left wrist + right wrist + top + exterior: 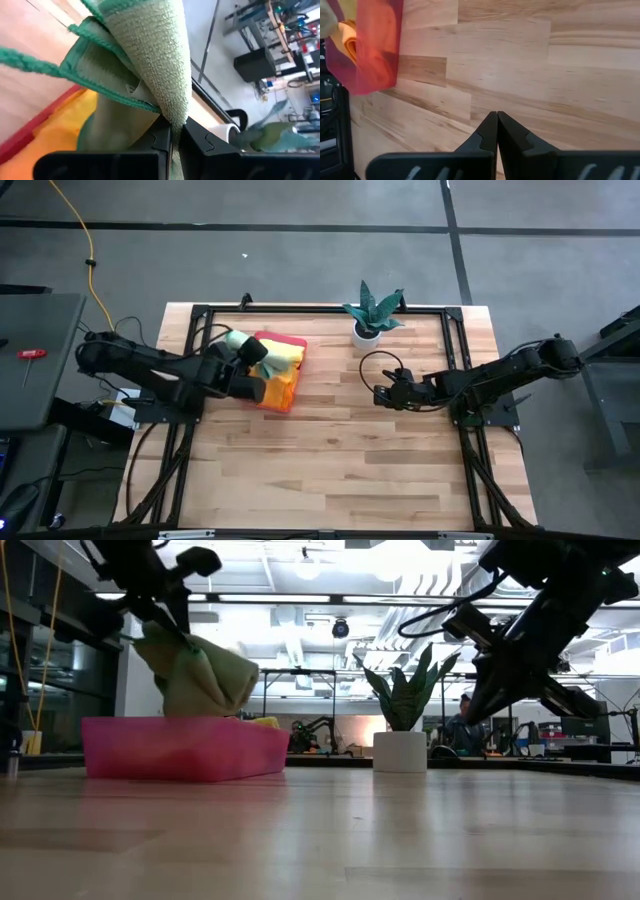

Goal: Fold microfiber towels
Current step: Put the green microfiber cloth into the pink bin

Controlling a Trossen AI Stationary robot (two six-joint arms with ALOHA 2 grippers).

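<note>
- The left gripper (175, 137) pinched the pale green towel (150, 60) between its fingers and held it up in the air over the pink tray (185, 748).
- Yellow and orange towels (283, 370) lay piled in that tray at the table's (330, 470) left rear.
- The right gripper (497, 131) hung above bare wood right of centre, fingers pressed together, empty.
- A potted plant (372, 313) stood near the back edge.
</note>
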